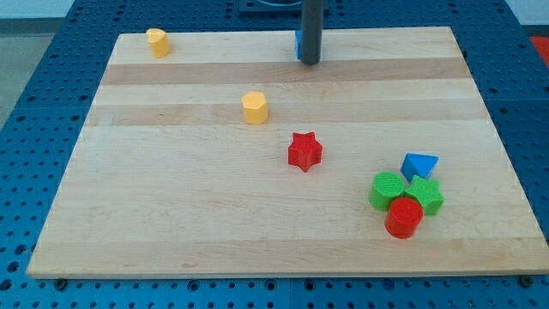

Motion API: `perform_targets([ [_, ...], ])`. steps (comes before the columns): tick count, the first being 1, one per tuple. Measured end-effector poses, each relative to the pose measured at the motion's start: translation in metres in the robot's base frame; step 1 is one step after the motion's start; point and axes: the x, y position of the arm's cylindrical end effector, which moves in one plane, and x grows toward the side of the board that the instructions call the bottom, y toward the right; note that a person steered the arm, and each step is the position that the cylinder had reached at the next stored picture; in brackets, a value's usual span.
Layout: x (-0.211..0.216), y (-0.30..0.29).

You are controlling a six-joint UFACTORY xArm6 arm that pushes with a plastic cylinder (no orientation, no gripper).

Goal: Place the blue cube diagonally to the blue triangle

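Across the wooden board (171, 215), our tip (310, 62) stands at twelve o'clock, touching the mostly hidden blue cube (298, 45) on its nine o'clock side; we carry no fingers. Far off at four o'clock, the blue triangle (419, 165) tops a green-and-red cluster.

The pale wooden tabletop (171, 215) before me shows lengthwise plank bands, lighter and darker. It lies on a blue perforated base (34, 103) dotted with regular holes, which frames it on every side. Light is even, with soft short shadows. Beyond that, little of the room shows.
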Motion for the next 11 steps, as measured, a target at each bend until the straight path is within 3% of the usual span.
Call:
perform_targets([
  [3, -0.022, 0.051],
  [7, -0.023, -0.022],
  [11, -0.017, -0.024],
])
